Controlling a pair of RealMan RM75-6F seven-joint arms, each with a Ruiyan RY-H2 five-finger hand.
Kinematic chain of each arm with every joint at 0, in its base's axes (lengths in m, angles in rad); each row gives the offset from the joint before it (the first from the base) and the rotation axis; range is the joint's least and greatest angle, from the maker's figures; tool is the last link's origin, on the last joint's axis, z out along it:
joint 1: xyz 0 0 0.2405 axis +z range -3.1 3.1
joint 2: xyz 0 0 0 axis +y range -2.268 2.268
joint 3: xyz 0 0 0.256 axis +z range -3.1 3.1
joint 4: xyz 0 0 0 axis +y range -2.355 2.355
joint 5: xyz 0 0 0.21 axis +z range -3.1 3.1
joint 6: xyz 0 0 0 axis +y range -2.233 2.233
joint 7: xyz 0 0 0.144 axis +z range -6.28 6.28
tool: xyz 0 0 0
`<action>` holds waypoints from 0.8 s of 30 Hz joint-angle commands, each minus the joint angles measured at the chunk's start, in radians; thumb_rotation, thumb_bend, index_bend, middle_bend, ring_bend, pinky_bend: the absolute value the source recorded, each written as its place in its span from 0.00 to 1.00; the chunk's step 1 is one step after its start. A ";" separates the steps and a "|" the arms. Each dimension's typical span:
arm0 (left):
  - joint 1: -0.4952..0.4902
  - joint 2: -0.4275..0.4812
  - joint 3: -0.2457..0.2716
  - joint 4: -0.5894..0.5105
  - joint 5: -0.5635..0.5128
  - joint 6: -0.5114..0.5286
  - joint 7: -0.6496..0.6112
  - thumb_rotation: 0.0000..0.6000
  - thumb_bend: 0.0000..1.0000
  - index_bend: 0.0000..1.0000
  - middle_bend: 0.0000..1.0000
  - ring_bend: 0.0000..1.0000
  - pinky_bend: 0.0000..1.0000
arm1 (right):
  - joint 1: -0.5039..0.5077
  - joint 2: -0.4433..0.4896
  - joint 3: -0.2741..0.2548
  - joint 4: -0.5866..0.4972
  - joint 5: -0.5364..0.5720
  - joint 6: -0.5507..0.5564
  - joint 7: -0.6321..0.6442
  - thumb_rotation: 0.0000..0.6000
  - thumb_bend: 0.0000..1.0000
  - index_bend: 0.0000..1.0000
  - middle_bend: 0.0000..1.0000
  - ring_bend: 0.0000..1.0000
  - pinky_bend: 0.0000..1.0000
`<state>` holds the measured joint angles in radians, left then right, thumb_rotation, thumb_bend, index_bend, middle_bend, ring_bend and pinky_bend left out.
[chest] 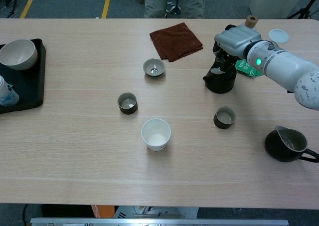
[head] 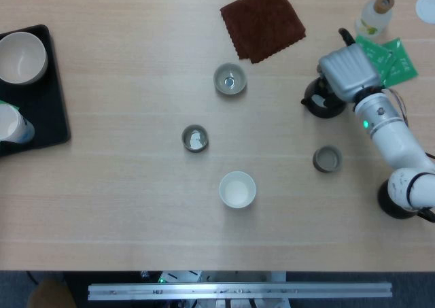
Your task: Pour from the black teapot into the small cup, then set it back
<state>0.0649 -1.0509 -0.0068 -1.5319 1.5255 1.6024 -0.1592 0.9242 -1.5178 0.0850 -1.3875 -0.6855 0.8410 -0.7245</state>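
Observation:
The black teapot stands on the table at the right, spout toward the left. My right hand hangs over its back half, fingers reaching down around its top handle and gripping it. The hand hides the handle in the head view. A small grey-brown cup stands nearer the front edge, a short way from the teapot and apart from it. My left hand shows in neither view.
A dark pitcher stands at the front right. Green packets, a bottle and a white lid lie behind the hand. A brown cloth, two small cups, a white cup and a black tray fill the middle and left.

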 commanded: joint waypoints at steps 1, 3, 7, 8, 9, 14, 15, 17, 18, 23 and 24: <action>0.000 0.000 0.000 0.000 -0.001 0.000 0.001 1.00 0.29 0.23 0.24 0.18 0.10 | 0.004 0.003 0.002 -0.001 0.012 -0.005 0.004 0.68 0.24 0.73 0.74 0.67 0.00; 0.001 -0.001 0.000 0.001 -0.001 0.001 0.000 1.00 0.29 0.23 0.24 0.18 0.10 | 0.008 0.005 0.001 -0.001 0.022 -0.009 0.003 0.69 0.24 0.74 0.75 0.68 0.00; 0.000 -0.003 -0.001 0.003 -0.002 -0.001 0.000 1.00 0.29 0.23 0.24 0.18 0.10 | 0.016 0.006 -0.005 0.001 0.038 -0.013 -0.003 0.69 0.24 0.76 0.76 0.69 0.00; 0.000 -0.003 -0.001 0.003 -0.002 -0.001 0.000 1.00 0.29 0.23 0.24 0.18 0.10 | 0.018 0.007 -0.008 0.001 0.043 -0.015 -0.006 0.69 0.24 0.76 0.76 0.69 0.00; 0.000 -0.003 -0.001 0.004 -0.002 -0.001 0.000 1.00 0.29 0.23 0.24 0.18 0.10 | 0.020 0.008 -0.011 0.001 0.048 -0.018 -0.010 0.69 0.24 0.77 0.76 0.70 0.00; 0.000 -0.005 -0.002 0.007 -0.006 -0.004 0.000 1.00 0.29 0.23 0.24 0.18 0.10 | 0.034 0.013 -0.026 0.000 0.070 -0.026 -0.029 0.68 0.24 0.79 0.78 0.72 0.00; -0.001 -0.005 -0.002 0.007 -0.006 -0.005 0.000 1.00 0.29 0.23 0.24 0.18 0.10 | 0.037 0.014 -0.028 -0.001 0.075 -0.028 -0.032 0.68 0.24 0.80 0.78 0.72 0.00; -0.001 -0.006 -0.002 0.008 -0.007 -0.006 0.000 1.00 0.29 0.23 0.24 0.18 0.10 | 0.042 0.015 -0.033 -0.003 0.083 -0.030 -0.037 0.68 0.23 0.80 0.79 0.72 0.00; -0.001 -0.007 -0.002 0.008 -0.007 -0.006 0.000 1.00 0.29 0.23 0.24 0.18 0.10 | 0.043 0.015 -0.034 -0.005 0.087 -0.029 -0.037 0.69 0.24 0.81 0.79 0.73 0.00; 0.000 -0.007 -0.003 0.009 -0.008 -0.005 -0.002 1.00 0.29 0.23 0.24 0.18 0.10 | 0.052 0.021 -0.031 -0.017 0.099 -0.028 -0.029 0.69 0.23 0.90 0.85 0.78 0.00; 0.000 -0.007 -0.003 0.010 -0.008 -0.004 -0.003 1.00 0.29 0.23 0.24 0.18 0.10 | 0.053 0.023 -0.029 -0.021 0.103 -0.027 -0.025 0.69 0.23 0.92 0.87 0.80 0.00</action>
<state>0.0648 -1.0576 -0.0098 -1.5224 1.5177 1.5982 -0.1618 0.9763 -1.4962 0.0546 -1.4070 -0.5838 0.8136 -0.7516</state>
